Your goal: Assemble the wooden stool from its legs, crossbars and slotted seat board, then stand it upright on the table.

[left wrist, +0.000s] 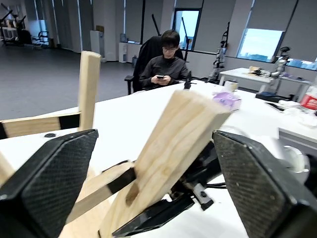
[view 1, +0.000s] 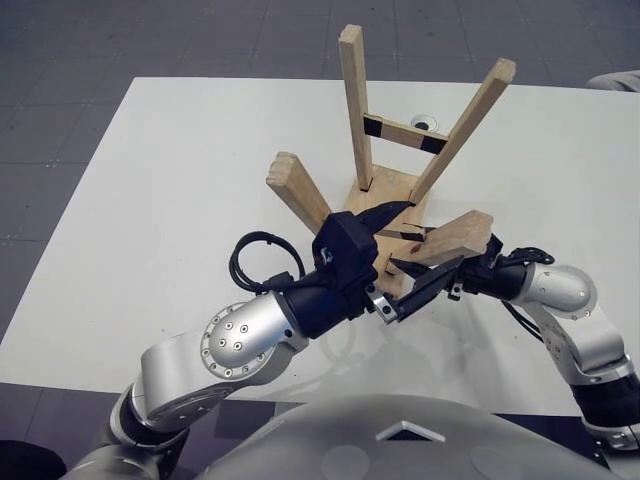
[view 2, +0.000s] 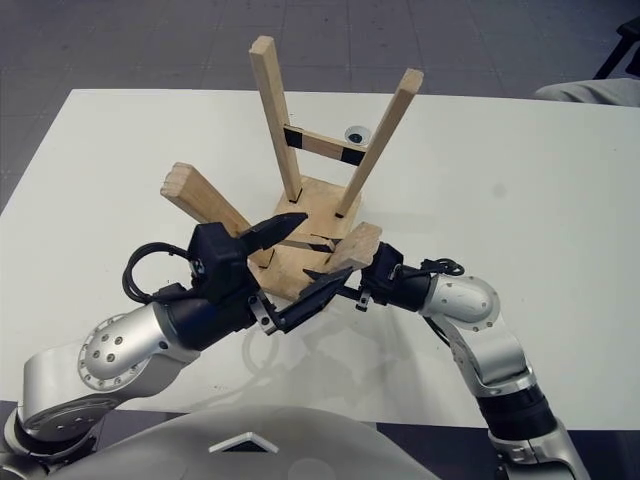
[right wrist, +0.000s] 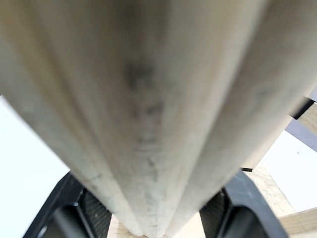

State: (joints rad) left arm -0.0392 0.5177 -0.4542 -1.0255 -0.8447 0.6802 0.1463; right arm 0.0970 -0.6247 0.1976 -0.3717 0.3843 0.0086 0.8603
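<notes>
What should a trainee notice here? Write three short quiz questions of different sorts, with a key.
1. True or false: the stool stands on its legs.
2. What does the right pincer grip? A) a leg B) a crossbar C) nothing
3. Fill in: the left pincer is ____.

Key: 1 false, it rests on its seat with the legs up; 2 A; 3 open.

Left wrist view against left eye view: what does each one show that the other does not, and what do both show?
Left wrist view: the room's windows behind. Left eye view: the whole upturned stool on the table, including the near-left leg. Both: the tilted leg in front of the open left gripper, a far leg and its crossbar.
</notes>
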